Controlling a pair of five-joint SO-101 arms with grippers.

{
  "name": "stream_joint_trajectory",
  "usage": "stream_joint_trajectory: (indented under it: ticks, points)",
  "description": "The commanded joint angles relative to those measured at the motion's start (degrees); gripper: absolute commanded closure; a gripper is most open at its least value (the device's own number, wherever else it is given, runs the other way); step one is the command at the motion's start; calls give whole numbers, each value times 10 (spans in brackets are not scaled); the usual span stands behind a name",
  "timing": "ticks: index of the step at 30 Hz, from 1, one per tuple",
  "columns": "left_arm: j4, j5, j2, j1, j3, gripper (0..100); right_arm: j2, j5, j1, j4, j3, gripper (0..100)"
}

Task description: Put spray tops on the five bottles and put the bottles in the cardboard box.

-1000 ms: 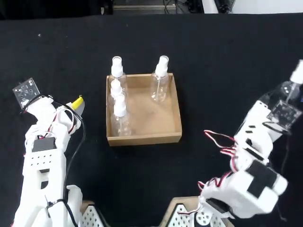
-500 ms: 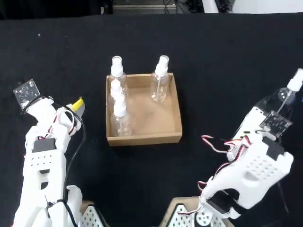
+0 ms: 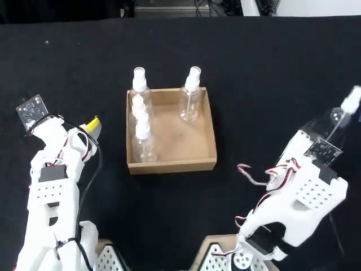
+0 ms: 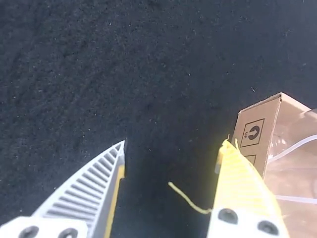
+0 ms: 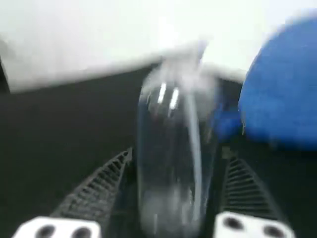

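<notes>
the right gripper (image 5: 174, 163) has opened around the fifth bottle (image 3: 334, 119), spray top (image 3: 351, 100) on, well right of the cardboard box (image 3: 172, 165). four capped bottles (image 3: 142, 140) are standing inside that box. the left gripper (image 4: 171, 151) is hovering near its left side, jaws spread wide.
</notes>
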Motion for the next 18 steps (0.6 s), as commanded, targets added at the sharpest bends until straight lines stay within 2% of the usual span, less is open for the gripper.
stream_joint_trajectory:
  ticks: [1,18]
  points:
    - [-11,2,-16,-5,-12,718,-59,18,-29,-7,26,677]
    - [-11,1,-17,-5,-12,718,-184,19,-4,3,63,669]
